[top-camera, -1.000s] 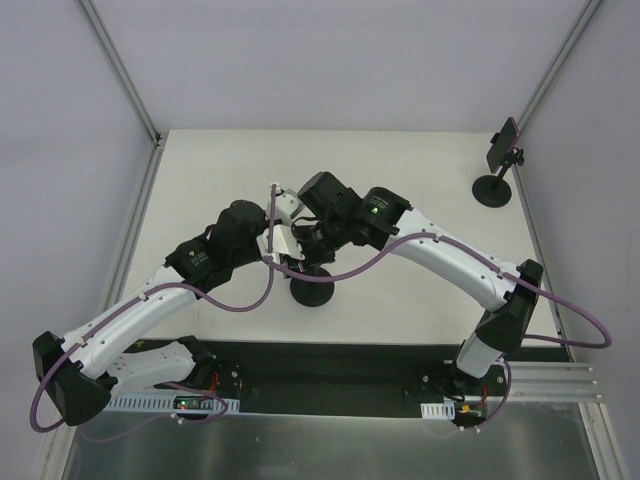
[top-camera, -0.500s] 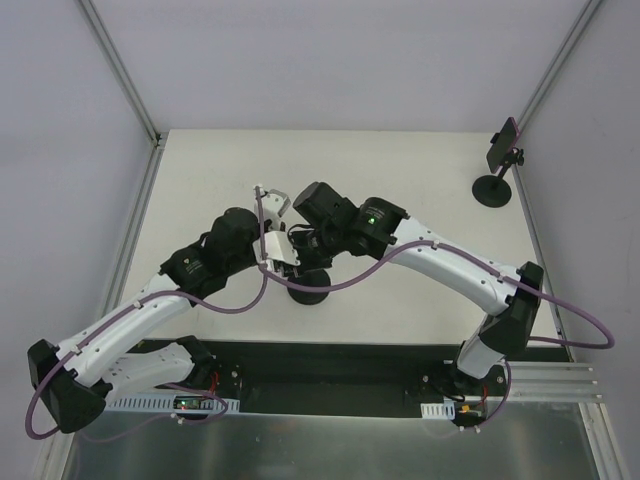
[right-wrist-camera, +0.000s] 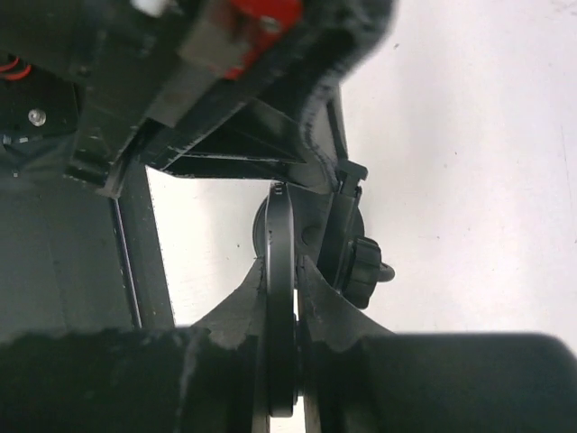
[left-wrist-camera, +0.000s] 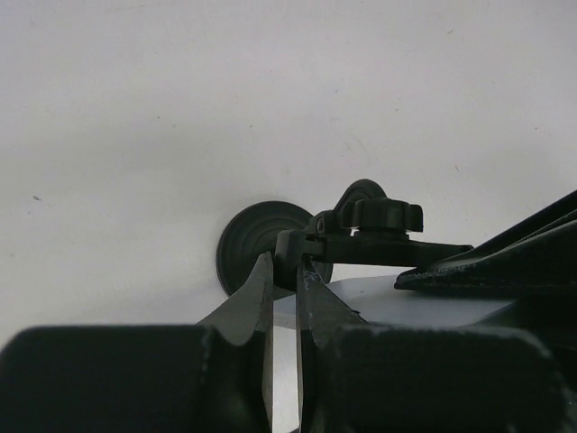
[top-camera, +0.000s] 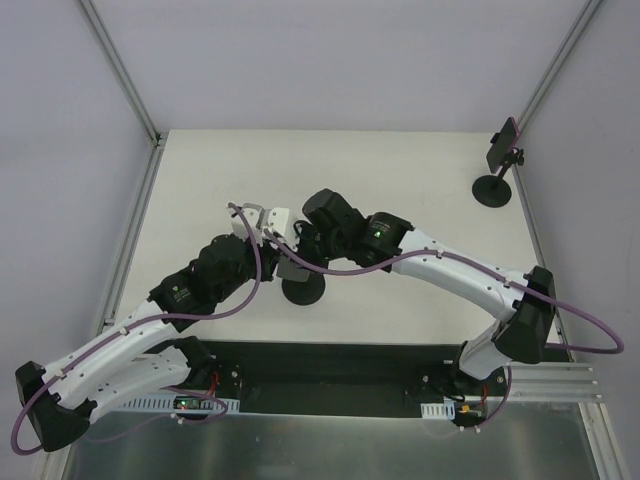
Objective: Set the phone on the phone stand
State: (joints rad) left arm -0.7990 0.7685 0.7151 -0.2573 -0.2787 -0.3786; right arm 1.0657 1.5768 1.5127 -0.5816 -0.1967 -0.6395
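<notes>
The black phone stand (top-camera: 305, 291) stands on its round base mid-table, between both grippers. My right gripper (top-camera: 300, 252) is shut on the dark phone (top-camera: 293, 266). The right wrist view shows the phone (right-wrist-camera: 279, 234) edge-on between the fingers (right-wrist-camera: 320, 302). It is pressed against the stand's holder, whose knob (right-wrist-camera: 365, 269) is just right of it. My left gripper (top-camera: 278, 243) is closed to a narrow gap. In the left wrist view (left-wrist-camera: 287, 271) its tips pinch the end of the stand's clamp arm (left-wrist-camera: 361, 245), above the base (left-wrist-camera: 242, 257). The phone's grey face (left-wrist-camera: 397, 302) lies beside it.
A second stand (top-camera: 492, 190) at the back right corner carries another phone (top-camera: 503, 146). Metal frame rails run along the table's left (top-camera: 135, 230) and right edges. A black strip (top-camera: 330, 365) lies at the near edge by the arm bases.
The left gripper and the stand have shifted a little left. The left arm has drawn back toward the near left, its wrist swinging left. The right gripper has turned with the phone.
</notes>
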